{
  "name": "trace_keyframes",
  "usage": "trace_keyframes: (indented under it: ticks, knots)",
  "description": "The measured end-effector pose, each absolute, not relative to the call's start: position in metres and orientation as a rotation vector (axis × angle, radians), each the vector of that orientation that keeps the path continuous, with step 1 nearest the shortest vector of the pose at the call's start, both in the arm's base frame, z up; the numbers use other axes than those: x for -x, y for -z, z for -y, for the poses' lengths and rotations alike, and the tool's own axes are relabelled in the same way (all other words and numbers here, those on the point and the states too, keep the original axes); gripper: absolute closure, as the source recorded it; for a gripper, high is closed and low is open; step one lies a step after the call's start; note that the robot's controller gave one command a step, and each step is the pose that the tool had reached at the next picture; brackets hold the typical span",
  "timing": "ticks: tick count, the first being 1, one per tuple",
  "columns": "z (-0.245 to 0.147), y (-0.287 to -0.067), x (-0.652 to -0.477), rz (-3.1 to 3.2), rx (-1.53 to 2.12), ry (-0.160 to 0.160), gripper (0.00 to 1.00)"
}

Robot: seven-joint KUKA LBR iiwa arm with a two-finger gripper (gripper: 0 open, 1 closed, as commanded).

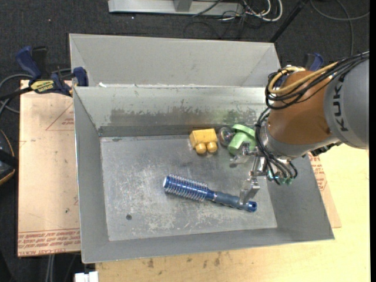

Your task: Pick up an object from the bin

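Now | gripper (251, 188) directly over handle end of blue hairbrush (189, 189) | jaw state: cannot tell

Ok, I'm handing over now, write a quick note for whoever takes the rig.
Gripper: low at the right of the bin, right over the blue hairbrush handle end; no grasp visible.
Things: the hairbrush lies slantwise on the floor; yellow toy and green piece by the back wall.
Done: nothing lifted.
Left: grasp one thing and lift it out.
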State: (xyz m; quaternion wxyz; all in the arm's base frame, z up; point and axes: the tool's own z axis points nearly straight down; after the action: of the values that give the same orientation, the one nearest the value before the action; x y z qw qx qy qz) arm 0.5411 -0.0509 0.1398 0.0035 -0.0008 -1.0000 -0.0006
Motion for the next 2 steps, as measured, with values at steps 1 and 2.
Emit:
trace_keyframes:
  ticks: [1, 2]
  knots:
    - [-0.0463, -0.0744, -0.5290, 3.149, -0.093, -0.001, 0.00]
    - [-0.0456, -0.0785, -0.5328, 3.161, -0.088, 0.004, 1.00]
